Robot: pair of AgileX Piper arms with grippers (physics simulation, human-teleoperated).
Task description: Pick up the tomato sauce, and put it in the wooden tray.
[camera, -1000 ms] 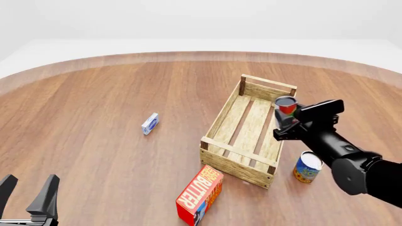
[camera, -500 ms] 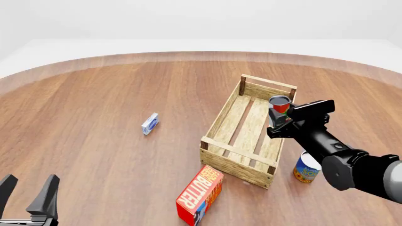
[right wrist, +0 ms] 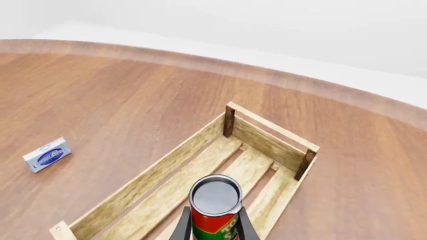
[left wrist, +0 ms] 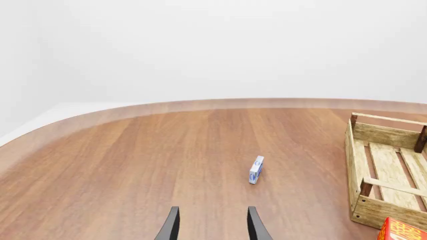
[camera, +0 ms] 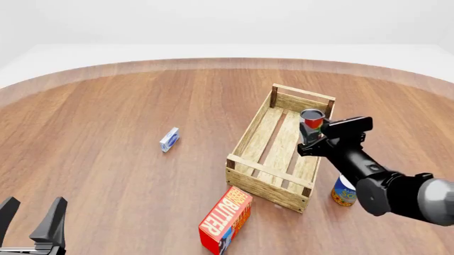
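My right gripper (camera: 312,132) is shut on the tomato sauce (camera: 312,120), a small can with a red, green and white label and a pale grey top. It holds the can upright above the right side of the wooden tray (camera: 255,134). In the right wrist view the tomato sauce (right wrist: 215,210) sits between the fingers, over the slatted bottom of the wooden tray (right wrist: 160,172). My left gripper (camera: 32,219) is open and empty at the near left edge of the table; its fingers (left wrist: 172,226) show in the left wrist view.
A red-orange butter box (camera: 225,219) lies in front of the tray's near end. A blue-and-yellow can (camera: 343,192) stands right of the tray, partly behind my right arm. A small blue-and-white box (camera: 169,139) lies left of the tray.
My right gripper has carried the tomato sauce to the left, from the tray's right rim to over the tray's inside. The left arm has not moved.
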